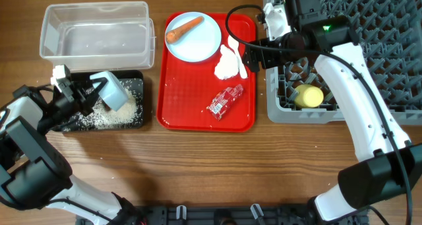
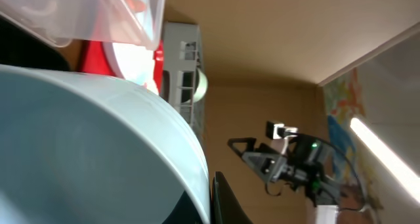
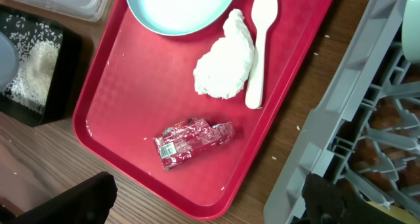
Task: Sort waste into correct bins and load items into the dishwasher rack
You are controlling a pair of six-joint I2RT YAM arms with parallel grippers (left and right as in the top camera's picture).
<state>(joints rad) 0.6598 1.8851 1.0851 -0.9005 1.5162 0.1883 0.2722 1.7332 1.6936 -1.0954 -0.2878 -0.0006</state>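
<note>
Pale bowl (image 2: 98,152) fills the left wrist view, close against the lens, with two dark fingertips (image 2: 226,201) showing at its rim. Left gripper (image 1: 91,93) is clamped on this bowl and holds it tilted on its side above the right half of the black tray (image 1: 135,86). White rice grains (image 1: 115,116) lie heaped in the black tray under the bowl, with loose grains scattered across the tray floor.

Red tray (image 1: 178,99) sits just right of the black tray, at table centre. The wrapper (image 3: 195,140), red and clear, lies on the near right part of the red tray, apart from the other items. Beyond it lies the crumpled napkin (image 3: 226,66). It touches the white spoon (image 3: 259,46), which lies along the napkin's right side with its rounded end toward the plate. Right gripper (image 1: 256,55) hovers over the right rim of the red tray, beside the spoon. Its fingers (image 3: 85,201) stand wide apart and hold nothing.

Blue plate (image 1: 194,43) rests at the far end of the red tray, with the orange carrot (image 1: 183,29) lying on it. Clear tub (image 1: 95,53) stands behind the black tray, left of the red tray. Grey rack (image 1: 395,53) occupies the right side of the table, just beside the red tray. Yellow cup (image 1: 308,96) sits in the rack's near left section.
</note>
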